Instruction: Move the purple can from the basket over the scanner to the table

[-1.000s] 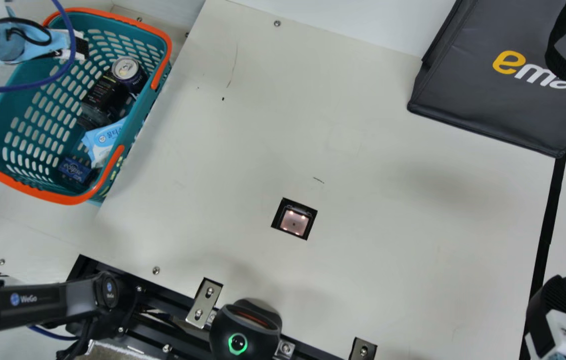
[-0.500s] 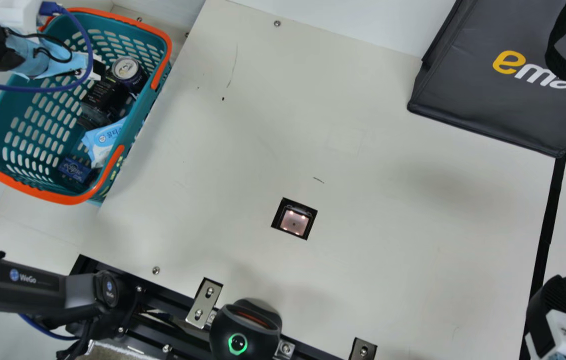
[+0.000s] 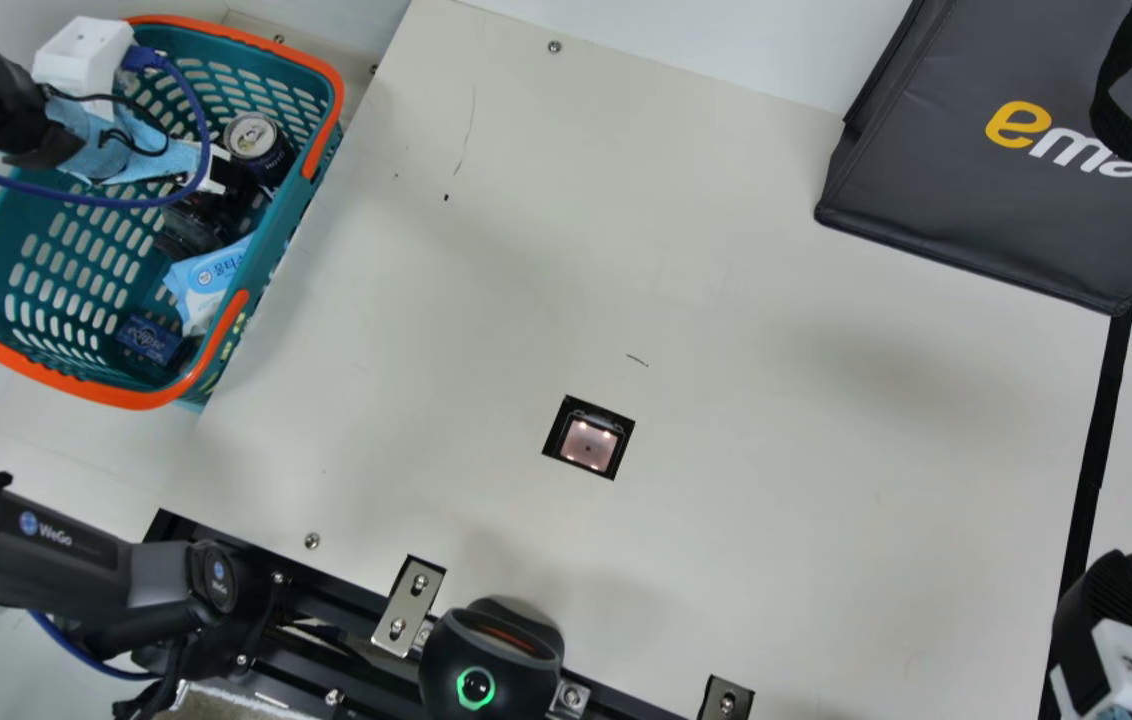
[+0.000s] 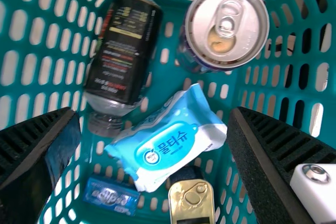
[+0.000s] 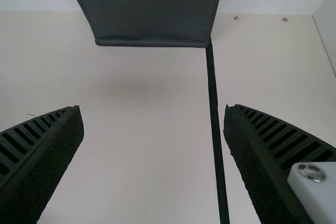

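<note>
Looks like the pre-grasp approach. Main view, left to right: basket sits under the left claw, fingers spread wide, nothing held; dark bottle lies near its tip; purple can stands upright in the basket, just past that claw's tip, ungrasped; scanner is well apart from it; right claw is farthest off, spread wide, empty. Next move calls for centring over the can, lowering, closing, then lifting clear of the bottle.
</note>
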Motion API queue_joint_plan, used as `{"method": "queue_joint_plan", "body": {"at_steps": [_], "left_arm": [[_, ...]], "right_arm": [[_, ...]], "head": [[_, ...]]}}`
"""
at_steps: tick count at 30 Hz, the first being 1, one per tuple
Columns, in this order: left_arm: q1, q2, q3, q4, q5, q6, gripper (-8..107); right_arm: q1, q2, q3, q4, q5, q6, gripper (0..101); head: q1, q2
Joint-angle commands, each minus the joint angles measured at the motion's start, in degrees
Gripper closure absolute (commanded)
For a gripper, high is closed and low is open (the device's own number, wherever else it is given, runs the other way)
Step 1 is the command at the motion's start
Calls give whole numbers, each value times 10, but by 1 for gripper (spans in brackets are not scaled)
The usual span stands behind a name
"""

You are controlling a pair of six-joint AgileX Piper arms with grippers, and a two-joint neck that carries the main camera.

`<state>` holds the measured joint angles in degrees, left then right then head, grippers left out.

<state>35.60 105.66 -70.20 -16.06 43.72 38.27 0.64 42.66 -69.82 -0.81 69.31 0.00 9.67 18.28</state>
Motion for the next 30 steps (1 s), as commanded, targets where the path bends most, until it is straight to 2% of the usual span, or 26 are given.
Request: {"method": "queue_joint_plan", "body": {"at_steps": [1, 16, 30], "left_arm": [[-3, 7, -3, -11, 0, 17, 9], [-21, 60, -33, -87, -11, 140, 9], [-12, 112, -58, -195, -10, 294, 9]], "right_arm": [[0, 0, 0, 0, 0, 0, 6], [0, 0, 0, 0, 0, 0, 6], [0, 0, 0, 0, 1, 0, 6]], "head": [[-17, 1], [-17, 1], [-17, 1]]}}
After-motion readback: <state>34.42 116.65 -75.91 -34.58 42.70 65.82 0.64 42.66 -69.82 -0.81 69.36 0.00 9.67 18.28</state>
